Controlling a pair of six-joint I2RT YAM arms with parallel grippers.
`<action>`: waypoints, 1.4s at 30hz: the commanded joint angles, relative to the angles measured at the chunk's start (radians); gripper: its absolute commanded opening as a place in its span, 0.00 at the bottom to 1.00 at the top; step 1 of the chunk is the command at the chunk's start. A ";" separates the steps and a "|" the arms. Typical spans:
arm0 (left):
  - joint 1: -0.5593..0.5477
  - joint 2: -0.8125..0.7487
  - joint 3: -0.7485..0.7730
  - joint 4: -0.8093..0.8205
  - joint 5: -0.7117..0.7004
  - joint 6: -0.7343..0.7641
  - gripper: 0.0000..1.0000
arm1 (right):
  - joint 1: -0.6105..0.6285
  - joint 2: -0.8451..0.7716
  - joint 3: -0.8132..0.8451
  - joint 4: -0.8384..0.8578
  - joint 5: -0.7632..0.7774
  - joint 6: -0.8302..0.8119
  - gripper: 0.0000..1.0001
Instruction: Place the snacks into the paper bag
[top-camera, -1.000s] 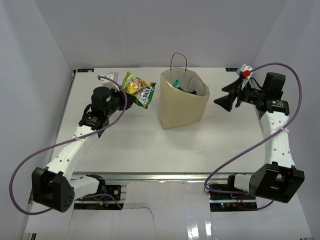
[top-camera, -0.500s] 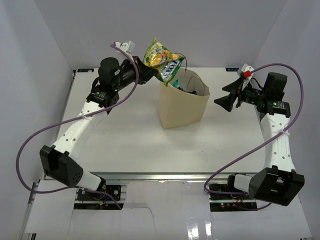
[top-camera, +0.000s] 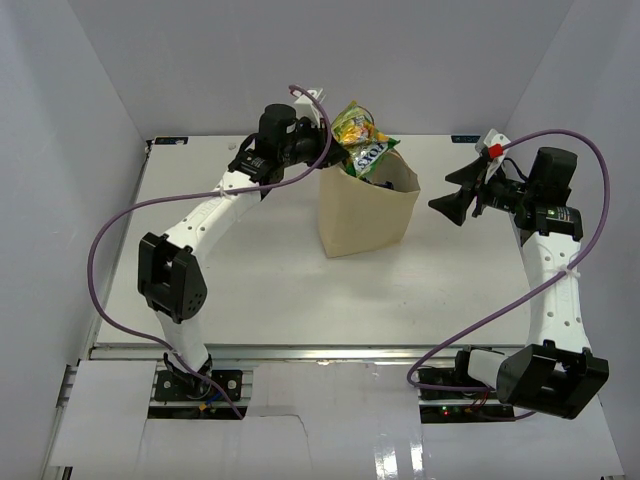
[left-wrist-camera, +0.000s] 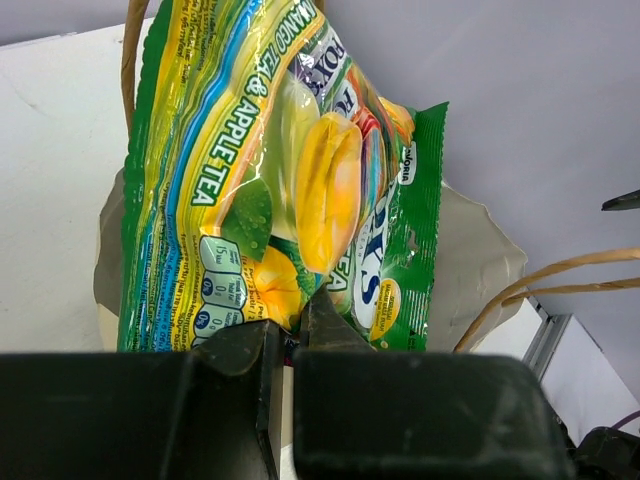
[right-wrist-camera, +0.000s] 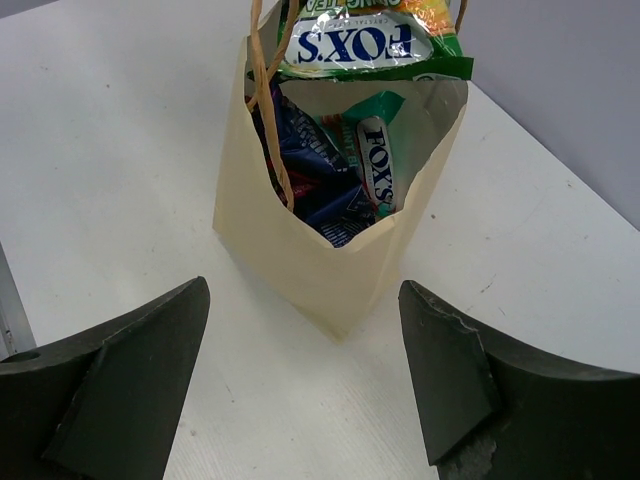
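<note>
The tan paper bag (top-camera: 365, 212) stands upright mid-table, mouth open. My left gripper (top-camera: 328, 128) is shut on a corner of the green-yellow candy pack (top-camera: 362, 140) and holds it over the bag's far rim. The left wrist view shows the pack (left-wrist-camera: 290, 170) hanging past the shut fingers (left-wrist-camera: 330, 320) above the bag's rim (left-wrist-camera: 480, 270). The right wrist view shows the bag (right-wrist-camera: 340, 260) with dark blue and teal packets (right-wrist-camera: 330, 180) inside and the pack (right-wrist-camera: 365, 40) over its far edge. My right gripper (top-camera: 445, 203) is open and empty, right of the bag.
The bag's twisted-paper handles (right-wrist-camera: 268, 90) stand up at its rim beside the pack. White walls close in the table at the back and both sides. A metal rail (top-camera: 300, 352) runs along the near edge.
My left arm has swung right and carried the green-yellow pack from the air left of the bag up over the bag's mouth. The right arm has stayed still.
</note>
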 joint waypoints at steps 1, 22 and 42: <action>-0.018 -0.057 0.049 0.007 0.021 0.038 0.03 | -0.005 -0.019 -0.017 0.018 -0.007 -0.001 0.82; -0.033 -0.492 -0.262 0.035 -0.168 0.132 0.87 | -0.005 -0.015 -0.008 0.007 0.159 0.010 0.99; -0.031 -1.255 -0.965 -0.119 -0.425 -0.024 0.98 | -0.003 -0.116 -0.085 0.067 0.858 0.318 0.90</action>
